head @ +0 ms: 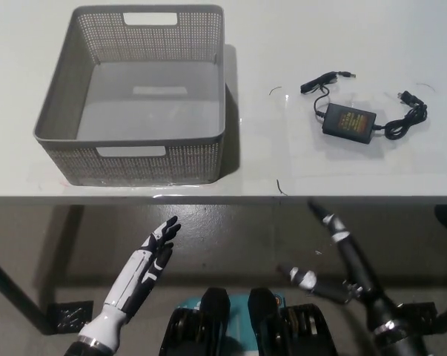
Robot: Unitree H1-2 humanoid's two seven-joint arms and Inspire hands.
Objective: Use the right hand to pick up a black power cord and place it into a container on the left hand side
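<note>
The black power cord (348, 120) lies on the white table (297, 44), to our right of the grey basket (131, 141), its adapter brick in the middle with one thin lead curling up and left to a plug and the other bunched in loops at its right end. Nothing touches it. The basket, our container, sits well apart from it toward our left, open and with nothing visible inside. Our right hand (334, 256) hangs below the near table edge, fingers spread and holding nothing; our left hand (150, 261) rests low at the left, fingers extended side by side, also holding nothing. We judge the pick not yet begun. The risks lie in the cord itself: if we close on a thin lead and not the brick, the brick may swing or slip free. Trailing loops could also drag on the table or catch the basket's rim, leaving part of the cord hanging outside.
</note>
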